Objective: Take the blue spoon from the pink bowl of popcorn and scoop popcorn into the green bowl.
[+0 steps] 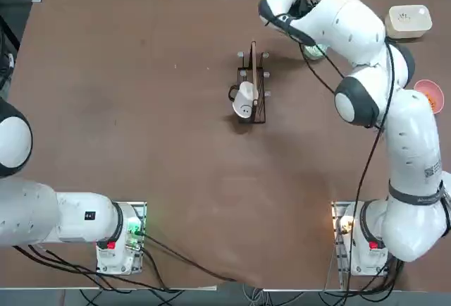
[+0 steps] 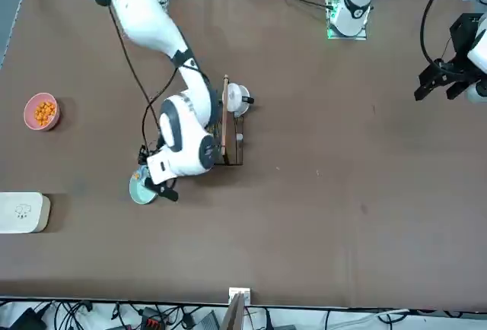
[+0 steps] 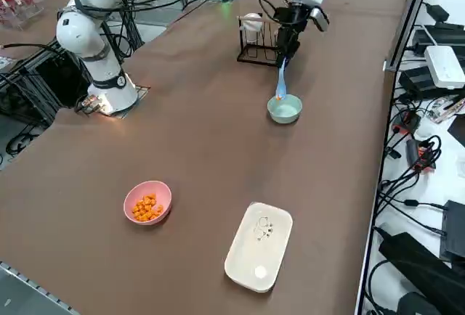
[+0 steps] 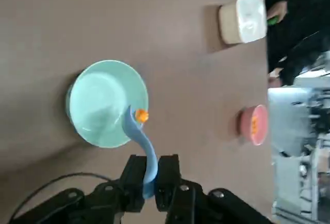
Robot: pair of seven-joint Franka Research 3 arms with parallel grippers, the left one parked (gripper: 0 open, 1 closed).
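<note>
Blue spoon point(image 4: 143, 142): thin light-blue plastic, curved handle, pinched at its upper end between the closed fingers of the right gripper point(image 4: 150, 178) and hanging bowl-end down over the green bowl point(image 4: 107, 103), at the far right of the table as the robot faces it. Judged very light and slightly flexible, smooth enough to twist or slip in a two-finger pinch; the hold near the handle's end gives reach but little control over tilt. One popcorn point(image 4: 141, 114) kernel sits at the spoon's tip, above the bowl's rim; small and loose, it will likely roll off at any tilt. Green bowl: pale mint, its inside looks bare; probably light and liable to slide if nudged. Pink bowl point(image 3: 147, 202): well apart on the robot's right, nearer its base, holding the remaining popcorn. White rounded-square box point(image 3: 259, 246): well apart from the pink bowl.
</note>
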